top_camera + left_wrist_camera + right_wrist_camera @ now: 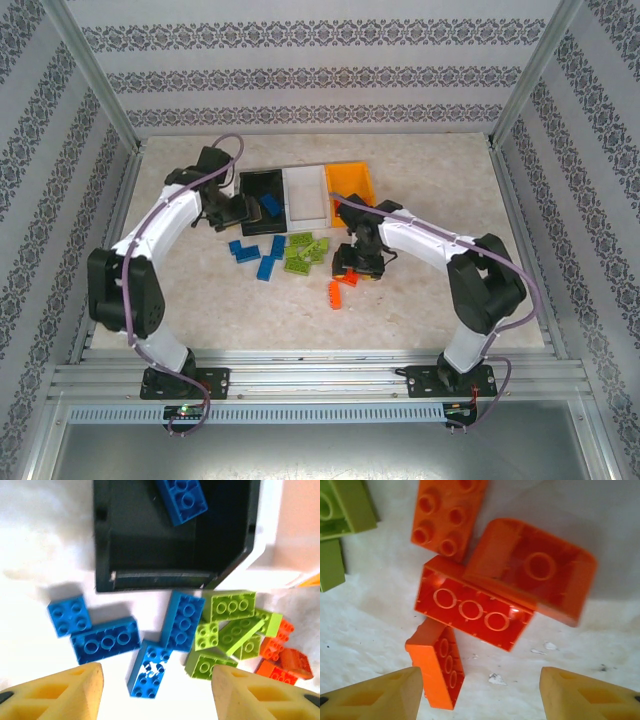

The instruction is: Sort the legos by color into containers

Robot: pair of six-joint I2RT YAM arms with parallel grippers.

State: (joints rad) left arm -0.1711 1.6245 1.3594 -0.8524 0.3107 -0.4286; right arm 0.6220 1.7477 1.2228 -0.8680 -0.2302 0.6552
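Observation:
Three bins stand in a row at the back: black [255, 180], white [306, 193] and orange [352, 183]. One blue lego [182, 497] lies inside the black bin [150, 545]. Several blue legos [105, 640] lie on the table in front of it, with lime green legos [232, 605] to their right and orange-red legos [282, 655] beyond those. My left gripper [157, 695] hangs open above a blue lego [149, 669], holding nothing. My right gripper [480, 695] is open over the orange-red legos [472, 607], one [437, 662] lying by its left finger [375, 697].
The table is pale marbled stone [430, 300] inside a metal frame with patterned walls. Green legos [345, 505] lie just left of the orange-red group. Both arms reach inward over the pile. Bare table lies to the far left and far right.

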